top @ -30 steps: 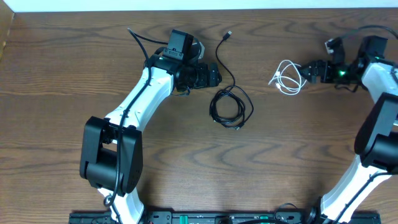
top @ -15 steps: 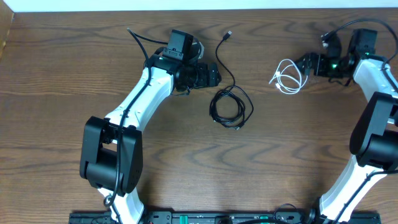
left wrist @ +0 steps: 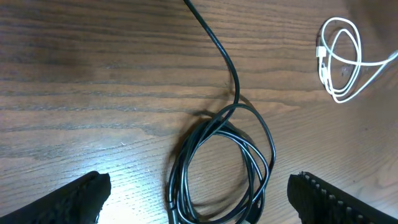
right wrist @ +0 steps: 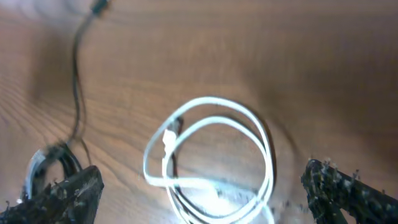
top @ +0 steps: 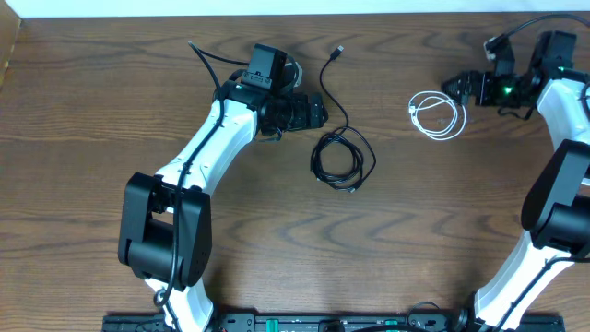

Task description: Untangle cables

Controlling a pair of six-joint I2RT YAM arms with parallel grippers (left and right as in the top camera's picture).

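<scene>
Overhead, the left gripper (top: 321,112) hovers spread wide and empty just beside the black cable (top: 343,159), which lies coiled on the surface (top: 277,240) with a tail running up. The white cable (top: 437,116) lies coiled well apart to the right. The right gripper (top: 455,89) gapes beside it, holding nothing. The cords look separated; the next move likely calls for the right gripper to reach down to the white coil.

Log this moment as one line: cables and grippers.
thin black coiled cable: apart from white one | thin white coiled cable: lying free | left gripper: open, empty, near black coil | right gripper: open, empty, near white coil
</scene>
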